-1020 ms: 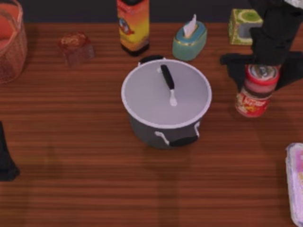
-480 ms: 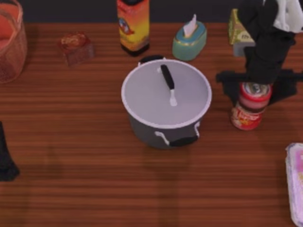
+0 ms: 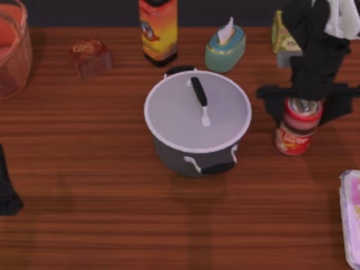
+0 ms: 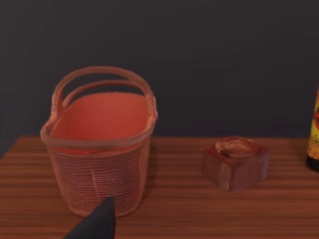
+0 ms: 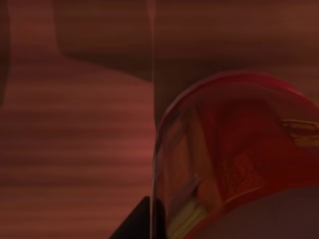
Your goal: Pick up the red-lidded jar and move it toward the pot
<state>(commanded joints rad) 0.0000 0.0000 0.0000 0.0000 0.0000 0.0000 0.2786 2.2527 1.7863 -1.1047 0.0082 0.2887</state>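
Note:
The red-lidded jar (image 3: 293,134) stands upright just right of the pot (image 3: 174,154), with a narrow strip of table between them. The pot is large, dark grey and round, and its pale lid carries a black-and-white bar handle. My right gripper (image 3: 305,100) comes down from above and is shut on the jar at its red lid. In the right wrist view the jar (image 5: 239,149) fills the lower right of the picture, and one dark fingertip (image 5: 142,221) lies against its glass. My left gripper (image 3: 4,191) is parked at the table's left edge, open and holding nothing.
Behind the pot stand a tall orange-yellow bottle (image 3: 158,31) and a teal tissue holder (image 3: 225,48). A brown cube container (image 3: 90,56) and an orange basket (image 3: 11,50) sit at the back left. A green box (image 3: 284,36) is behind my right arm. A pink-white tray (image 3: 351,216) lies at the right edge.
A second ago the jar hung higher and farther right. My right gripper carried it left toward the pot and lowered it. Over the last half second nothing has visibly moved.

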